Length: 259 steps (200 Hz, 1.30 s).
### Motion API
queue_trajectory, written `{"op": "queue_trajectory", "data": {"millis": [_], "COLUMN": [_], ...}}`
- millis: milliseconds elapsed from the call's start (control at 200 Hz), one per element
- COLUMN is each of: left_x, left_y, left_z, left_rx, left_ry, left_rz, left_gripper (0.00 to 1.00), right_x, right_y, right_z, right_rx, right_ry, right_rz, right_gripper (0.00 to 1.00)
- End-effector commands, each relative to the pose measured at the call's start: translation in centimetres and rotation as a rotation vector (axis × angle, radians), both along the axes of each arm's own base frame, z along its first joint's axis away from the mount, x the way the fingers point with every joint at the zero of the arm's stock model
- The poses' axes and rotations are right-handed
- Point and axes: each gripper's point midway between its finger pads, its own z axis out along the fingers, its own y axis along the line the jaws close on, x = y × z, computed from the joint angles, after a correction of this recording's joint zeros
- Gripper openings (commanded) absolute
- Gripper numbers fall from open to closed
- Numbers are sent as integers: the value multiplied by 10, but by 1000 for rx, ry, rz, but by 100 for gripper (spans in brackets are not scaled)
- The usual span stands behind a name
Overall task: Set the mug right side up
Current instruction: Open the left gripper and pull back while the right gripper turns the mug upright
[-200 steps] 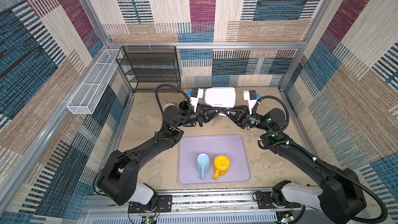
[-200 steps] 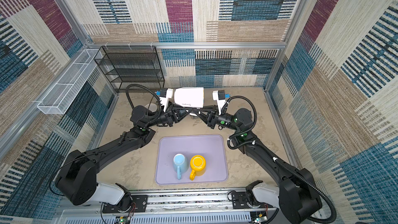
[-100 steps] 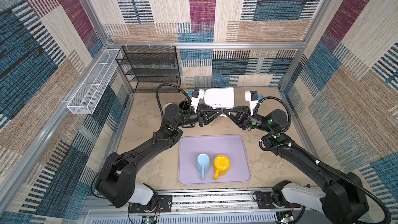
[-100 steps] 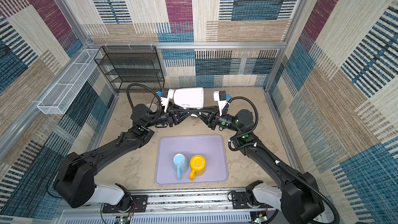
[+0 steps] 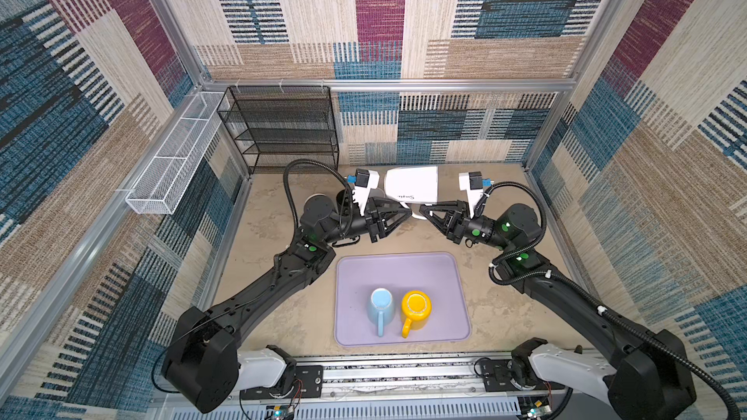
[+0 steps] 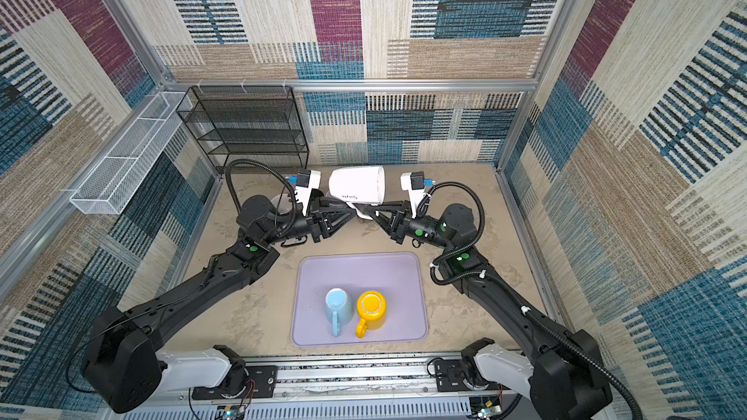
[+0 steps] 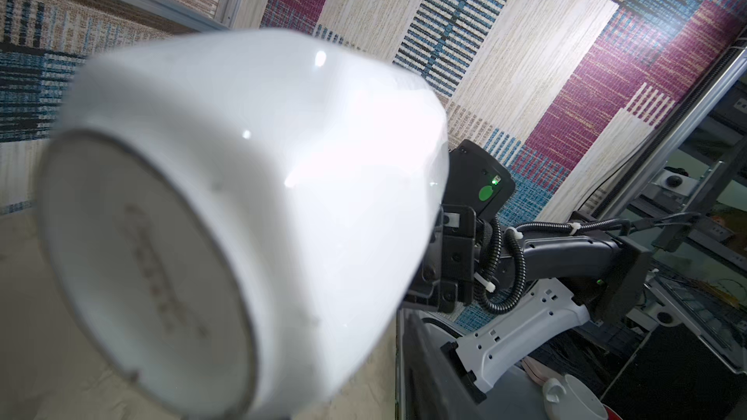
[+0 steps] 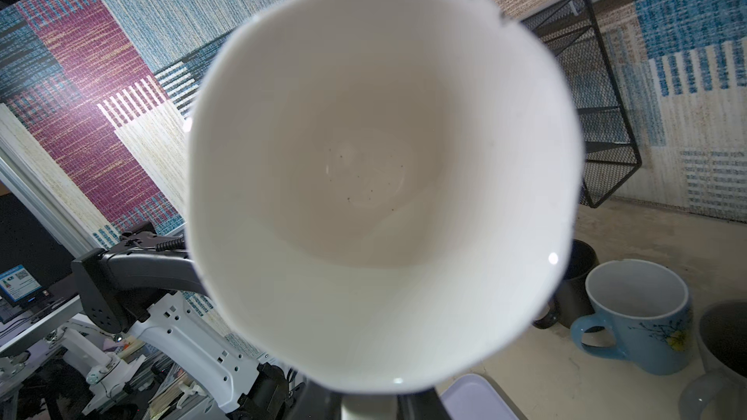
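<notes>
A white mug (image 5: 412, 183) hangs on its side in the air at the back of the table, base to the left and mouth to the right, in both top views (image 6: 357, 183). My right gripper (image 5: 422, 208) is shut on its handle from below; the right wrist view looks straight into the mug's mouth (image 8: 384, 179), with the handle between the dark fingers (image 8: 420, 406). My left gripper (image 5: 407, 211) sits just left of the handle, its fingers slightly apart and open. The left wrist view shows the mug's base (image 7: 141, 268), which hides most of that gripper's jaws.
A lilac tray (image 5: 404, 268) near the front holds a light blue mug (image 5: 380, 305) and a yellow mug (image 5: 416, 308). A black wire rack (image 5: 283, 127) and a white wire basket (image 5: 174, 155) stand back left. Beside the rack sit a blue flowered mug (image 8: 634, 317) and a black mug (image 8: 574, 276).
My left gripper's fingers have parted and let go of the mug's handle. The mug stays sideways in the right gripper, nearly where it was.
</notes>
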Motion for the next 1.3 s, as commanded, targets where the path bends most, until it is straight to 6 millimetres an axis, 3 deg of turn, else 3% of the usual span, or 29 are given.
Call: {"op": "queue_trajectory", "data": {"millis": [0,215,636,1292], "left_x": [2,0,15,19], "left_y": [3,11,35,49], "left_z": [-15,-27,-60,-74], "left_rx": [72,134,313,407], "left_ry": [-11,-1,49,70], "left_rz": [37,82,263,338], "left_gripper": [40,39,37,36], "right_x": [4,13,36,69], "right_y": [-4,-4,-9,-34], "right_z": [9,-9,-54,-128], "right_rx": [5,-32,-139,-288], "right_ry": [-58,-14,94,282], "right_rz": [-45,-74,-177,-383], "right_gripper": [0,0,0,0]}}
